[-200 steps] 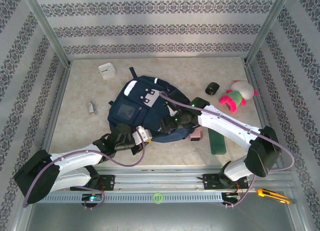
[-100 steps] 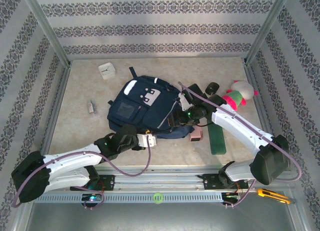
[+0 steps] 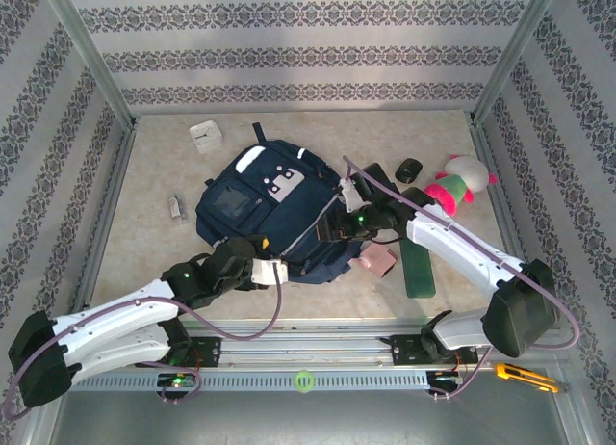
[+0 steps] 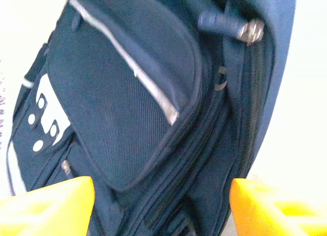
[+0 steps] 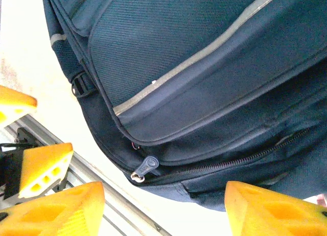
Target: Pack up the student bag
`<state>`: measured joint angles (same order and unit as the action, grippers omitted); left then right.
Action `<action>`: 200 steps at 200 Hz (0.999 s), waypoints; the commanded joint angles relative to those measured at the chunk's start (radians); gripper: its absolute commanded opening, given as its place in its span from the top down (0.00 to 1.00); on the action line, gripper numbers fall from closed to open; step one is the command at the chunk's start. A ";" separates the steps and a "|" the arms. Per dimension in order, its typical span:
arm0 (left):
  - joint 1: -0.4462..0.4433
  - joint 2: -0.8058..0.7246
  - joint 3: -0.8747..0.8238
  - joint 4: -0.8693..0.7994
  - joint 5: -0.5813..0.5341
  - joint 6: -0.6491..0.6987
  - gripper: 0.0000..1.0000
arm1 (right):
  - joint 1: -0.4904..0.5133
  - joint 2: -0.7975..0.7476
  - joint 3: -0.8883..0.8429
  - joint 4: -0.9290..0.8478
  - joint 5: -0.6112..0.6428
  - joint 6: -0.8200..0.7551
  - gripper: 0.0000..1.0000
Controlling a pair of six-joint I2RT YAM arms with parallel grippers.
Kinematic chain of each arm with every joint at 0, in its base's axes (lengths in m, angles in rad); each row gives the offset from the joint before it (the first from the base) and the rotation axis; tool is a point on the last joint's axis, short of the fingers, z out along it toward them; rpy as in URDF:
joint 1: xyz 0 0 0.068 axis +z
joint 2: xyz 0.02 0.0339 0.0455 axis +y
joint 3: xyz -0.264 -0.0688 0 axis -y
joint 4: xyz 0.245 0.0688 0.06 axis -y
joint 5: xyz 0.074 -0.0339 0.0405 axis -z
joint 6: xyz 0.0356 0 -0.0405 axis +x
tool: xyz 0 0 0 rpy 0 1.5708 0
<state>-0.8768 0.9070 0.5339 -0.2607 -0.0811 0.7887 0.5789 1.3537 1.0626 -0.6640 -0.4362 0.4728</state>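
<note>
Released and shifted leftward, student bag [image 3: 260, 199] is flanked by left claw [image 3: 268, 270] and right claw [image 3: 332, 231], both parted and empty; zip is judged unopened, packing pending.

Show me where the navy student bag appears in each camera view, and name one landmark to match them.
Top external: student bag just left of the picture's centre.
Left wrist: student bag from upper left down to lower centre.
Right wrist: student bag across the top and right.
Landmark: pale stripe on its front pocket, in both wrist views.
</note>
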 commanded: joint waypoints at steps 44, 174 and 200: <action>0.001 0.188 0.013 0.110 0.164 -0.097 0.27 | 0.108 -0.029 -0.080 0.076 -0.023 0.145 0.39; -0.021 0.242 -0.170 0.545 0.072 0.135 1.00 | 0.184 0.222 0.044 0.003 0.025 0.275 0.42; -0.042 0.285 -0.199 0.673 0.011 0.194 1.00 | 0.221 0.247 0.088 -0.042 0.094 0.287 0.44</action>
<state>-0.8955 1.1595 0.3565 0.2092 0.0051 0.8925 0.7692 1.5791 1.0992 -0.6315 -0.4248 0.7349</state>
